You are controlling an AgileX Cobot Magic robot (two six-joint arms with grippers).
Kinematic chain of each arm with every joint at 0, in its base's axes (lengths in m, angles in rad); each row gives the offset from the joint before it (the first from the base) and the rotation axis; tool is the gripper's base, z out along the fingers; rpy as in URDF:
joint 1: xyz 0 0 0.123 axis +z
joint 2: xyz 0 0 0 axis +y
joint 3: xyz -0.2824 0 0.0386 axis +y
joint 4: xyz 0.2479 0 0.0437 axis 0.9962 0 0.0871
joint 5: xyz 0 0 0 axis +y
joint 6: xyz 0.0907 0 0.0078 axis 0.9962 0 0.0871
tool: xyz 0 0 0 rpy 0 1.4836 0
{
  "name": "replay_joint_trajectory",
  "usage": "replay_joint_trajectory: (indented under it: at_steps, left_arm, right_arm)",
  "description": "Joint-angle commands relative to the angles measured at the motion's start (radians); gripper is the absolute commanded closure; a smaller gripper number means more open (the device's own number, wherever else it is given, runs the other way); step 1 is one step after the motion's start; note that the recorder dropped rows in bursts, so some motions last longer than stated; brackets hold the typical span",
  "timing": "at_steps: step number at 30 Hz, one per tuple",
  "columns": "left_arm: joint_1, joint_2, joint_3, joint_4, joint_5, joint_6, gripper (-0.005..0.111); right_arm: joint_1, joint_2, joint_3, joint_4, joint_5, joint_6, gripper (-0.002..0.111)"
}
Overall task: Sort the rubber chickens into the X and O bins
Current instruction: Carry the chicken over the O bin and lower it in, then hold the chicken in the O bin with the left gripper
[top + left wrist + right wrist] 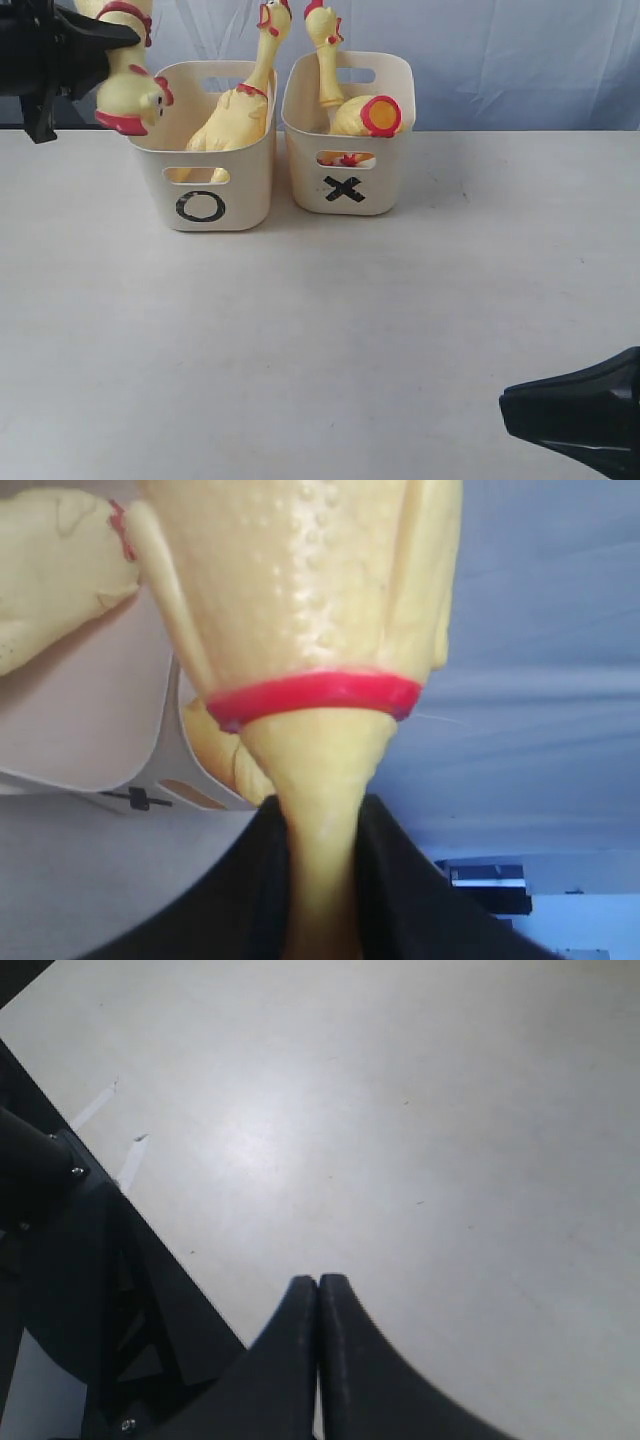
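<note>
Rubber chicken [128,85] held at the O bin [205,180] rim

It hangs head-down beside the bin's left edge and looks soft, light and floppy, so the thin neck is your best hold. Your left end effector [318,825] is clamped on that neck. Your right end effector [318,1295] is pressed closed, empty, over the desk [300,330].
</note>
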Motion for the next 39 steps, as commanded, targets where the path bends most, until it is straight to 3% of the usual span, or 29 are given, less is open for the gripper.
replay_joint_trajectory:
  at_steps: [1, 6, 12, 21, 39]
  left_arm:
    - [-0.049, 0.038, -0.011, 0.018, 0.068, 0.0, 0.107]
    - [-0.12, 0.086, -0.018, -0.021, 0.071, -0.01, 0.107]
    - [-0.127, 0.129, -0.027, -0.021, -0.002, -0.16, 0.107]
    - [-0.127, 0.129, -0.067, -0.021, -0.088, -0.229, 0.107]
    - [-0.13, 0.118, -0.098, -0.021, 0.051, -0.289, 0.107]
  right_arm:
    - [-0.002, -0.006, 0.005, 0.007, -0.005, -0.008, 0.109]
    - [-0.002, -0.006, 0.005, 0.009, -0.005, -0.008, 0.109]
    - [-0.002, -0.006, 0.005, 0.011, -0.003, -0.008, 0.109]
    - [-0.002, -0.006, 0.005, 0.011, -0.003, -0.008, 0.109]
    - [-0.002, -0.006, 0.005, 0.011, -0.005, -0.008, 0.109]
